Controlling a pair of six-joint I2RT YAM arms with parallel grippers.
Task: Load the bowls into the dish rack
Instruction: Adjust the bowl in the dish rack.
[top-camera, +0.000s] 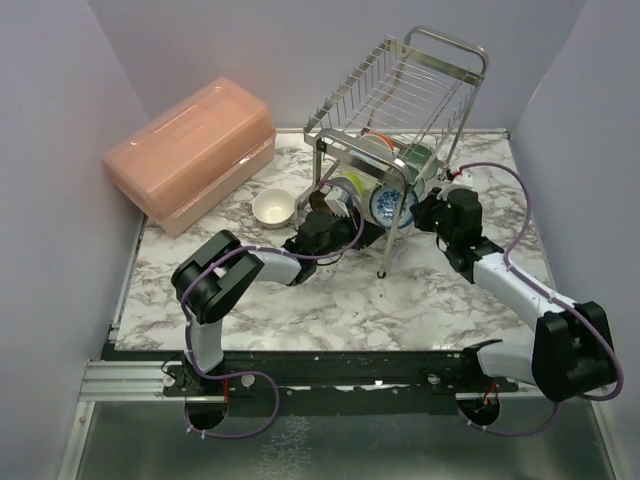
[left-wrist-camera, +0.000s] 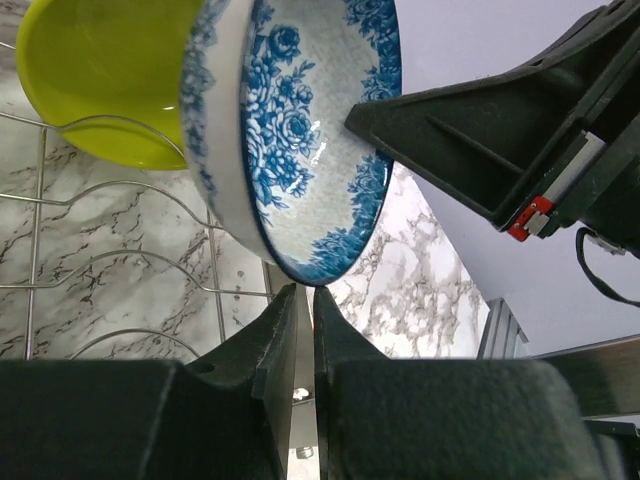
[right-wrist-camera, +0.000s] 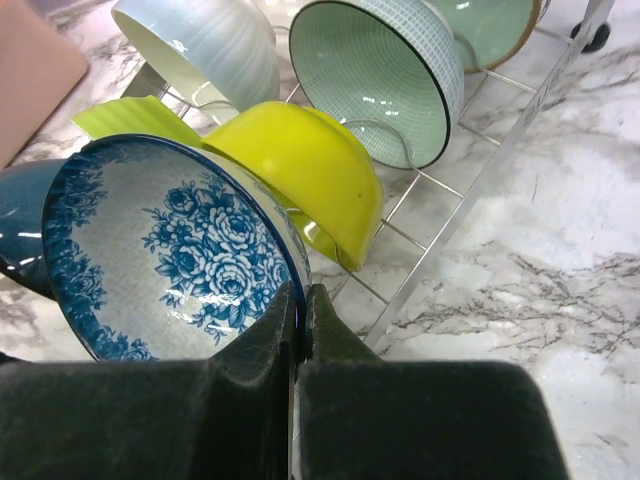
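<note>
The steel dish rack (top-camera: 400, 80) stands at the back centre, with several bowls on edge in its lower tier. In the right wrist view a blue-and-white patterned bowl (right-wrist-camera: 170, 260) leans against a lime bowl (right-wrist-camera: 300, 170), with a mint green bowl (right-wrist-camera: 380, 80), a pale striped bowl (right-wrist-camera: 210, 50) and a teal bowl (right-wrist-camera: 20, 230) around them. My right gripper (right-wrist-camera: 301, 292) is shut on the patterned bowl's rim. My left gripper (left-wrist-camera: 305, 290) is shut, its tips right under the lower rim of the patterned bowl (left-wrist-camera: 290, 150). A small white bowl (top-camera: 272, 208) sits on the table left of the rack.
A pink lidded plastic box (top-camera: 190, 150) stands at the back left. The rack's wire slots (left-wrist-camera: 120, 260) and steel frame rail (right-wrist-camera: 470, 190) lie close to both grippers. The rack's upper tier holds nothing. The marble tabletop (top-camera: 330, 300) lies in front of the rack.
</note>
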